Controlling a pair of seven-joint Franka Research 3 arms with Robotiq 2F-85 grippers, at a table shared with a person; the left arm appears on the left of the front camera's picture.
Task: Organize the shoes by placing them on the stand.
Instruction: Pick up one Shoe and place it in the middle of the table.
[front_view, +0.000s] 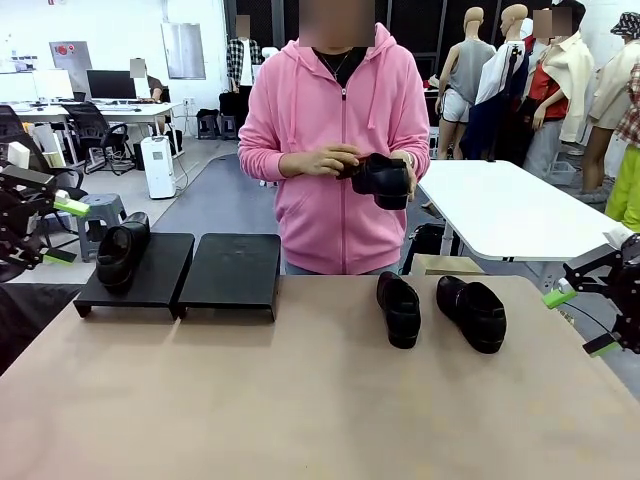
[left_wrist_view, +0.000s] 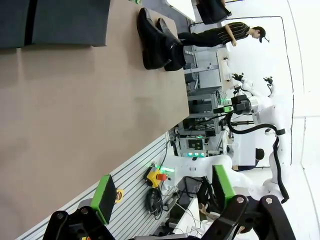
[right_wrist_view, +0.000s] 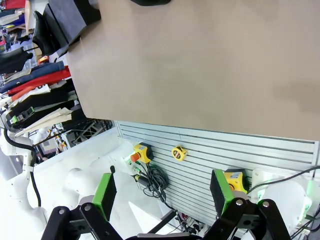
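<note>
Shoes, four black glossy round-toed leather loafers: one shoe lies on the left section of the low black sloped two-section stand; second shoe and third shoe sit on the tan table right of the stand; fourth shoe is in the person's hands behind the stand. Left tool is left of the stand and right tool is far right of it, both wide open and empty.

There are four shoes. One shoe lies on the stand, on its left section. Two more sit on the table, to the right of the stand. A fourth is held beyond the stand's right end.

There is one stand, made of two sections, and one table. One person is there, with two hands.

There are two grippers: the left gripper to the left of the stand and the right gripper well to its right.
</note>
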